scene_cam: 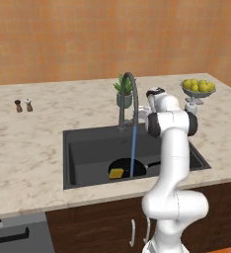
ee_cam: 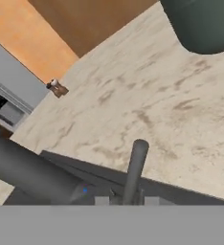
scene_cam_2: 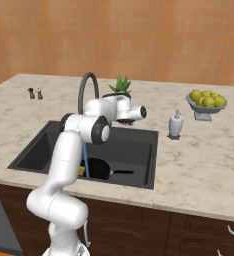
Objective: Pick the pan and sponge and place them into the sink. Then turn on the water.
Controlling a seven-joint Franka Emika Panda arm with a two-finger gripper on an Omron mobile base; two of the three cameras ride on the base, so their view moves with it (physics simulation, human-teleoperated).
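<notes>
**Marble table, water running into the sink**

Marble table (scene_cam: 28, 148) under an orange wall carries the dark sink (scene_cam: 88, 148). Inside the basin lies the pan (scene_cam: 137, 169), with the sponge (scene_cam: 116, 173) resting on it, yellow face up. A thin blue stream of water (scene_cam: 133, 148) falls from the faucet (scene_cam: 127, 94) onto the pan. The gripper (ee_cam: 127, 201) sits open behind the faucet, near the lever (ee_cam: 134, 167), holding nothing visible.
</notes>
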